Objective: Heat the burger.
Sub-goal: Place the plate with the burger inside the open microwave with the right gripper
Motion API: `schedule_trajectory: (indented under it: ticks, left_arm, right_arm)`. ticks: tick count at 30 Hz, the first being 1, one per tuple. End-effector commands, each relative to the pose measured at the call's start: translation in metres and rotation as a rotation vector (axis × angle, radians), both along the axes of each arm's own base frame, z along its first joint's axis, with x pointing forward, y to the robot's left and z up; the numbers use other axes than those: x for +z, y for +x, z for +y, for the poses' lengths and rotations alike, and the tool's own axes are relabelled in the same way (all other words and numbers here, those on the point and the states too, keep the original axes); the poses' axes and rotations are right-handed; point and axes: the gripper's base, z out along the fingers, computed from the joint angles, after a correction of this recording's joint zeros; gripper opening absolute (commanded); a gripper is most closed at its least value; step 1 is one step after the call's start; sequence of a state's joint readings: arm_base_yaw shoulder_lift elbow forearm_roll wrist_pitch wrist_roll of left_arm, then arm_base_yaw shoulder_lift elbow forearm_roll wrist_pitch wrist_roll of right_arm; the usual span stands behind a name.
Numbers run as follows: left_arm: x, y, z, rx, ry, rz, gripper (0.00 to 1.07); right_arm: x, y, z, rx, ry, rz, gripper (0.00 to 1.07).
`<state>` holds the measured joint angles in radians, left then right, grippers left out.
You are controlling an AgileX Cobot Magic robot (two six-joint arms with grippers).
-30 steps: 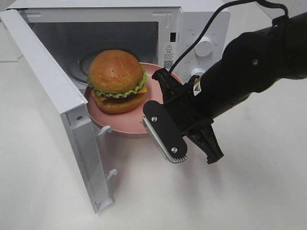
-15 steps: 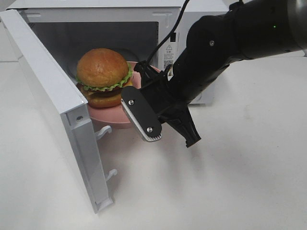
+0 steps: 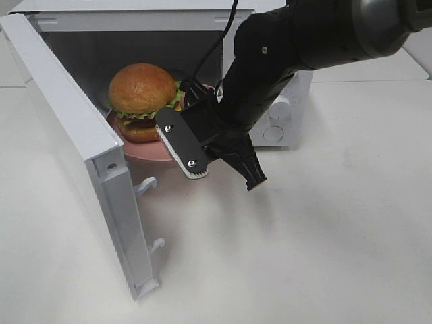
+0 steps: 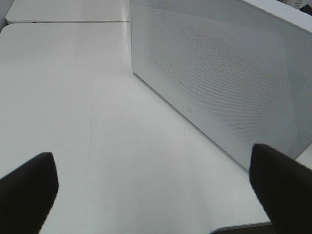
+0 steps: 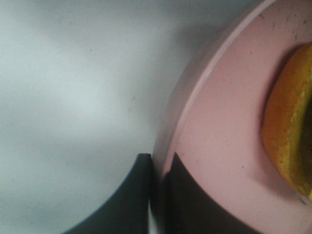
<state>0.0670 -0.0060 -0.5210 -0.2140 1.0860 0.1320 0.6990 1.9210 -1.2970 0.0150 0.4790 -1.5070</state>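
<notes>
Right hand: closed on the rim of the pink plate, with one finger on each face of the rim.
Right arm: black. We see it reach in from the right across the microwave, with the wrist angled down at the cavity mouth.
Burger: on the pink plate, just inside the open cavity.
Left hand: spread wide and empty over the white table.
Hidden: the arm covers most of the control panel. The open door cuts off the plate's left side. We cannot tell whether the plate rests on the cavity floor.
Right wrist view only: the pinch on the rim and a sliver of the burger.
Left wrist view only: the left hand and the door's dotted outer face.
High view only: the whole burger and the right hand at the plate's near right edge.
</notes>
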Motion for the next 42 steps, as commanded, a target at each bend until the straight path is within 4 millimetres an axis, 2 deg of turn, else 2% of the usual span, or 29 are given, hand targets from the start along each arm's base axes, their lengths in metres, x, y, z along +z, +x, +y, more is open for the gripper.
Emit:
schedule_trajectory:
  ticks: [1, 12, 32, 42]
  left_arm:
    - [0.000, -0.002, -0.001, -0.010, -0.006, -0.027, 1.00]
    - [0.000, -0.002, -0.001, -0.010, -0.006, -0.027, 1.00]
    - [0.000, -0.002, -0.001, -0.010, -0.006, -0.027, 1.00]
    - [0.000, -0.002, -0.001, -0.010, -0.006, -0.027, 1.00]
  right_arm:
    - [0.013, 0.008, 0.006, -0.012, 0.053, -0.060, 0.00]
    - [0.014, 0.032, 0.025, -0.067, 0.079, -0.066, 0.00]
    - [-0.003, 0.072, 0.060, -0.120, 0.135, -0.082, 0.00]
    - [-0.007, 0.089, 0.071, -0.158, 0.152, -0.117, 0.01]
